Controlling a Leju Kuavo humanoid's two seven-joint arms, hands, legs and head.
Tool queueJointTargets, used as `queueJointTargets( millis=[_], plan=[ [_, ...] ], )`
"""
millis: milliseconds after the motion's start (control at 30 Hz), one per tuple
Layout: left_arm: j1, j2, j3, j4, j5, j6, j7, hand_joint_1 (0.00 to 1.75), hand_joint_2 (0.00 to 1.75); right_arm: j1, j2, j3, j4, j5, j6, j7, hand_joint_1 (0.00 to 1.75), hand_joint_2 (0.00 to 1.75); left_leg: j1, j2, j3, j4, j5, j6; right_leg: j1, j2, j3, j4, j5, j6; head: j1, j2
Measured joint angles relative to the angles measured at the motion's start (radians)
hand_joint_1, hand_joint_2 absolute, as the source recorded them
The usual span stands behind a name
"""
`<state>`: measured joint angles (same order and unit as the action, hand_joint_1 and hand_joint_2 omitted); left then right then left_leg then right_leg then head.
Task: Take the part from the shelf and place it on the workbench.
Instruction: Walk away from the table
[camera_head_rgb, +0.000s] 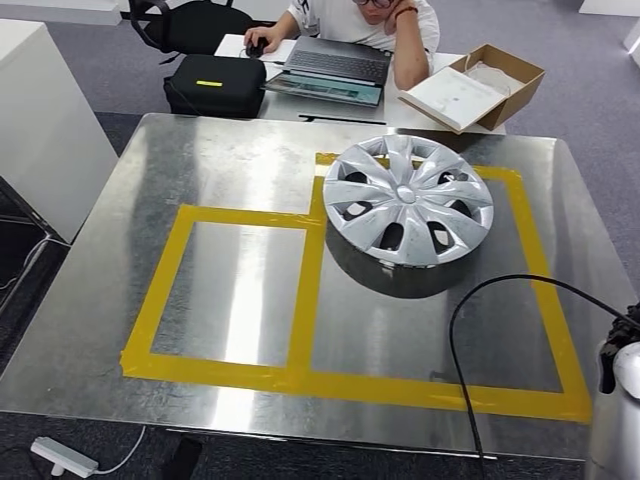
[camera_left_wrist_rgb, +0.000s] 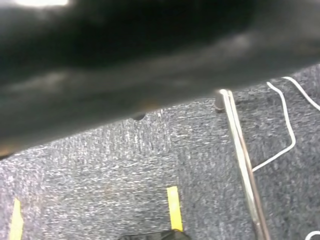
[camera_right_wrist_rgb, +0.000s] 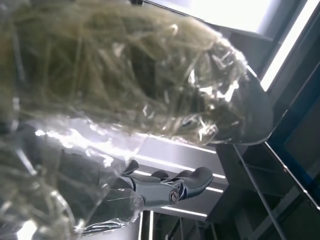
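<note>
The part, a silver hubcap, lies flat on the shiny metal workbench, inside the far end of the right yellow-taped rectangle. Nothing touches it. My right arm comes in at the bench's near right corner, well short of the hubcap. In the right wrist view my right hand, partly wrapped in clear plastic film, has its fingers stretched out with nothing in them, against a ceiling with light strips.
A black cable loops over the bench's near right part. The left taped rectangle is bare metal. Behind the bench a person sits at a laptop, beside a black case and an open cardboard box. A white cabinet stands left.
</note>
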<state>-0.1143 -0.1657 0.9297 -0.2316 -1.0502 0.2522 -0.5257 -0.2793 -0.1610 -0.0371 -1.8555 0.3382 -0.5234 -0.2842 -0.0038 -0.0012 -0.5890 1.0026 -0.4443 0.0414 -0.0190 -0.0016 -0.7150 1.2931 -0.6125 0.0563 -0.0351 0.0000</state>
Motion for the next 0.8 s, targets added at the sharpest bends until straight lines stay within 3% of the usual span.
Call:
queueJointTargets(
  millis=[33,67,133,200,300,333,400,467,500,533,567,667,733,800],
  plan=[
    [0.001,0.0,0.0,0.0,0.0,0.0,0.0,0.0,0.0,0.001,0.0,0.0,0.0,0.0,0.0,0.0,0.0,0.0,-0.003,0.0,-0.003,0.0,0.003,0.0,0.0,0.0,0.008,-0.004,0.009,-0.002,0.0,0.0],
    [0.001,-0.001,0.0,0.0,0.0,0.0,0.0,0.0,0.0,0.001,0.0,-0.001,0.0,0.0,0.0,0.0,0.0,0.0,-0.005,0.0,-0.005,0.0,0.006,0.0,0.001,0.0,0.037,-0.05,0.034,-0.006,0.0,0.0],
    [0.0,-0.001,0.0,0.0,0.0,0.0,0.0,0.0,0.0,0.0,0.0,-0.001,0.0,0.0,0.0,0.0,0.0,0.0,-0.01,-0.001,-0.008,0.001,0.01,-0.004,0.004,-0.001,0.126,-0.202,0.088,-0.016,0.0,0.0],
    [-0.001,-0.001,0.0,0.0,0.0,0.0,0.0,0.0,0.0,-0.001,0.0,-0.001,0.0,0.0,0.0,0.0,0.0,0.0,-0.012,-0.001,-0.013,0.003,0.015,-0.012,0.009,-0.002,0.176,-0.29,0.107,-0.024,-0.001,0.0],
    [0.0,-0.001,0.0,0.0,0.0,0.0,0.0,0.0,0.0,0.002,0.0,-0.002,0.0,0.0,0.0,0.0,0.0,0.0,-0.011,-0.001,-0.019,0.006,0.021,-0.029,0.011,0.0,0.177,-0.301,0.118,-0.035,-0.001,0.0],
    [0.0,-0.001,0.0,0.0,0.0,0.0,0.0,0.0,0.0,0.003,0.0,-0.002,0.0,0.0,0.0,0.0,0.0,0.0,-0.01,-0.001,-0.025,0.018,0.008,-0.036,0.008,-0.001,0.175,-0.304,0.124,-0.04,-0.003,0.0],
    [0.0,0.001,0.0,0.0,0.0,0.0,0.0,0.0,0.0,0.004,0.0,-0.002,0.0,0.0,0.0,0.0,0.0,0.0,-0.005,-0.002,-0.058,0.099,-0.055,-0.051,0.004,-0.004,0.167,-0.308,0.135,-0.05,-0.006,0.0],
    [0.001,0.001,0.0,0.0,0.0,0.0,0.001,0.0,0.0,0.006,0.0,-0.002,0.0,0.0,0.0,0.0,0.0,0.0,0.002,-0.001,-0.108,0.233,-0.129,-0.062,0.004,-0.004,0.155,-0.307,0.143,-0.053,-0.008,0.0],
    [0.002,0.001,0.0,0.0,0.0,0.0,0.001,0.0,0.0,0.007,0.0,-0.002,0.0,0.0,0.0,0.0,0.0,0.0,0.005,-0.001,-0.122,0.278,-0.146,-0.065,0.004,-0.004,0.149,-0.307,0.147,-0.052,-0.008,0.0],
    [0.002,0.001,0.0,0.0,0.0,0.0,0.001,0.0,0.0,0.008,0.0,-0.002,0.0,0.0,0.0,0.0,0.0,0.0,0.007,-0.001,-0.117,0.285,-0.142,-0.067,0.004,-0.004,0.144,-0.306,0.15,-0.051,-0.008,0.0],
    [0.002,0.001,0.0,0.0,0.0,0.0,0.001,0.0,0.0,0.009,0.0,-0.002,0.0,0.0,0.0,0.0,0.0,0.0,0.01,-0.001,-0.092,0.251,-0.121,-0.068,0.004,-0.003,0.14,-0.305,0.154,-0.049,-0.008,0.0],
    [0.0,0.001,0.0,0.0,0.0,0.0,0.001,0.0,0.0,0.01,0.0,-0.002,0.0,0.0,0.0,0.0,0.0,0.0,0.011,-0.002,0.024,0.054,-0.049,-0.059,0.007,-0.003,0.133,-0.302,0.16,-0.039,-0.007,0.0],
    [-0.001,0.001,0.0,0.0,-0.001,0.0,0.001,0.0,0.0,0.009,0.0,-0.002,0.0,0.0,0.0,0.0,0.0,0.0,0.008,-0.002,0.049,-0.001,-0.043,-0.047,0.009,-0.003,0.127,-0.3,0.166,-0.029,-0.006,0.0],
    [0.0,0.001,0.0,0.0,-0.001,0.0,0.001,0.0,0.0,0.009,0.0,-0.002,0.0,0.0,0.0,0.0,0.0,0.0,0.007,-0.002,0.044,-0.006,-0.035,-0.031,0.006,-0.003,0.121,-0.3,0.171,-0.017,-0.006,0.0]
  ],
)
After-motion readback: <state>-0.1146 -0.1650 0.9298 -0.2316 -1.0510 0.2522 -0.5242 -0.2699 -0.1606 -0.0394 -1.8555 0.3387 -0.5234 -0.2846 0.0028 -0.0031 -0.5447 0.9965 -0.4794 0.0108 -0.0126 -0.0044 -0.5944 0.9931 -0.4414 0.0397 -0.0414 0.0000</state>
